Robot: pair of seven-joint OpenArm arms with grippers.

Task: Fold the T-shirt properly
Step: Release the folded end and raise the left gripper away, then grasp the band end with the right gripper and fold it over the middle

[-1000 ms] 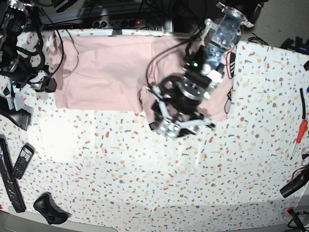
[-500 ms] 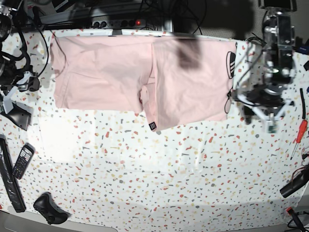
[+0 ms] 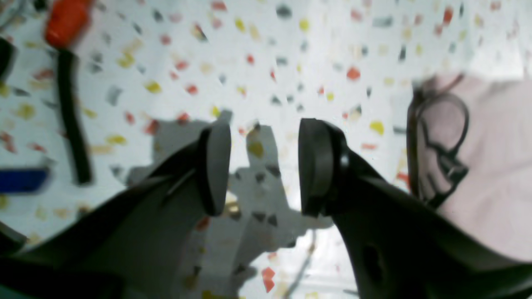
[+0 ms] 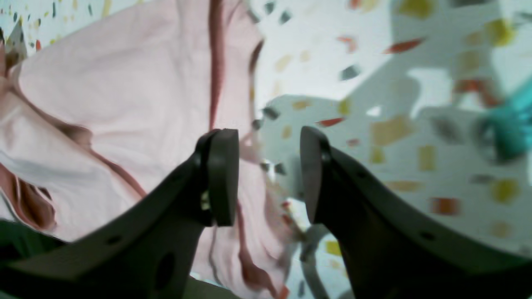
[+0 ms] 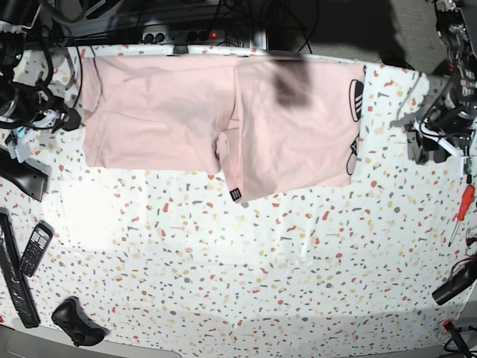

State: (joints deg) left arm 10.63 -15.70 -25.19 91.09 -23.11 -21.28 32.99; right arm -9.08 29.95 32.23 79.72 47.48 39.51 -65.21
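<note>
The shirt lies partly folded across the worktop, and your left jaws hang open beside it! Your right jaws are open too, over the shirt's other edge, nothing gripped!

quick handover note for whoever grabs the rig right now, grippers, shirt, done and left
Left gripper: open, nothing held, beside the shirt.
Right gripper: open, nothing held, at the shirt's far-left end in the base view.
T-shirt: along the table's back edge, some black lettering showing at its right side.
Done: right part in the base view looks folded over.
Left: long left part still spread out, likely next to fold in; then neaten the small flap at the middle.
</note>
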